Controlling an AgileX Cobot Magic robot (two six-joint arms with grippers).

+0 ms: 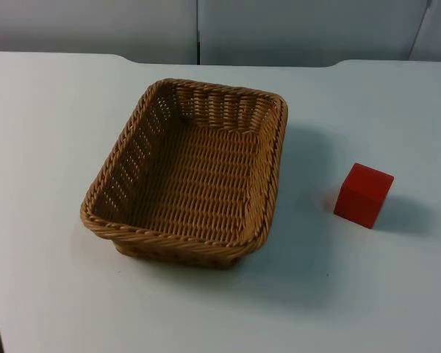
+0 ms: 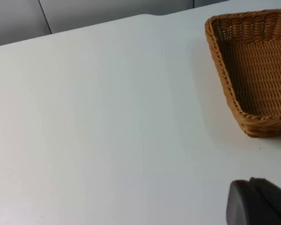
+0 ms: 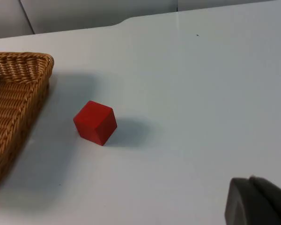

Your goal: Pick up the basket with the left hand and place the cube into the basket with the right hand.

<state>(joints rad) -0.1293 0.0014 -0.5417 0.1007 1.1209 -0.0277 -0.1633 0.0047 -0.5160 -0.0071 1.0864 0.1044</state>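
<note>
White table top (image 1: pixel 51 132) was seen bearing everything. Woven of wicker, the basket (image 1: pixel 191 176) stood flat near the middle, unlifted, its long axis running away from the camera. Just beside it, apart, on the right arm's side, the red cube (image 1: pixel 363 195) rested on the table. From the left gripper (image 2: pixel 258 202) the basket was seen lying ahead and off to one side; from the right gripper (image 3: pixel 257 201) the cube lay ahead, nearer than the basket. Whether either gripper's fingers were parted could not be told.
</note>
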